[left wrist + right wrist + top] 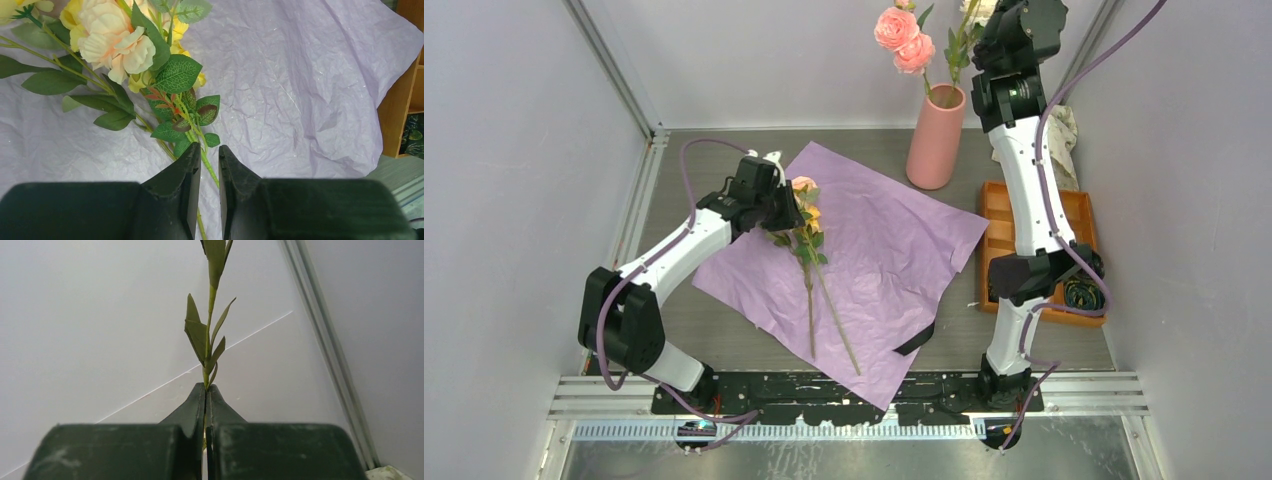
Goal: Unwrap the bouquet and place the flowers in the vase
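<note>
Right claw [206, 387] clamped shut on a leafy green stem [210, 315] high above the vase [935, 140]; left claw [209, 150] narrow over the loose flowers [805, 215].
The left claw's fingers stand slightly apart with a thin stem running between them; whether they pinch it cannot be told. These yellow and cream flowers lie on the flattened purple wrapping paper [894, 240], spread on the table [714, 330] near-left of the vase. Pink blooms [902, 38] stand in the vase, and an orange tray [994, 215] sits near-right of it.
</note>
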Controlling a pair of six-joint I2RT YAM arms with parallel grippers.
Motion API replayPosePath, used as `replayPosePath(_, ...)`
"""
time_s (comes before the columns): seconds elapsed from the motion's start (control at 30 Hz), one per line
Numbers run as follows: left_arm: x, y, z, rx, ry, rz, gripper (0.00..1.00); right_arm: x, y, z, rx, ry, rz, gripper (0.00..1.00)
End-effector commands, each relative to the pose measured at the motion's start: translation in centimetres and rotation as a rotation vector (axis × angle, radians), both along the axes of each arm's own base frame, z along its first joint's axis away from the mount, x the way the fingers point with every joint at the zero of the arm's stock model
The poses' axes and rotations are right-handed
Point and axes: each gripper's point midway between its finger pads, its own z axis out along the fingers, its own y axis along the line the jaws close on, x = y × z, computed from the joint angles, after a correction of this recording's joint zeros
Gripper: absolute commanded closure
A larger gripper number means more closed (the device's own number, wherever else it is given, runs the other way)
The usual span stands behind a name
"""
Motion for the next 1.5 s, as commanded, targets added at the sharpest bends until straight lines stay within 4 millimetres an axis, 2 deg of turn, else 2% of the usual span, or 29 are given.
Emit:
replayPosePath(0.0,0.4,0.5,2.2,-0.004,-0.065,0.012,0.79,-1.2,0.7,2.3,0.054,-0.099,0.1,0.99)
replayPosePath(0.23,0.3,0.5,2.4,-0.007,-0.068,0.011,0.79,0.3,1.3,0.7,0.06,-0.058,0.123,0.99)
replayPosePath(0.63,0.5,0.6,2.6,-0.002,-0.074,0.015,0.78,4.5,1.3,-4.7,0.067,0.051,0.106,0.99)
replayPosePath(0.93,0.4,0.6,2.2,-0.001,-0.064,0.016,0.78,7.0,0.7,-10.9,0.08,0.169,0.07,0.99)
replayPosePath(1.17,0.3,0.6,2.1,-0.001,-0.061,0.018,0.78,8.3,0.1,-14.7,0.071,0.248,0.036,0.99)
replayPosePath(1.47,0.4,0.4,1.8,-0.01,-0.052,0.016,0.78,9.7,0.6,-19.7,0.046,0.378,0.045,0.99)
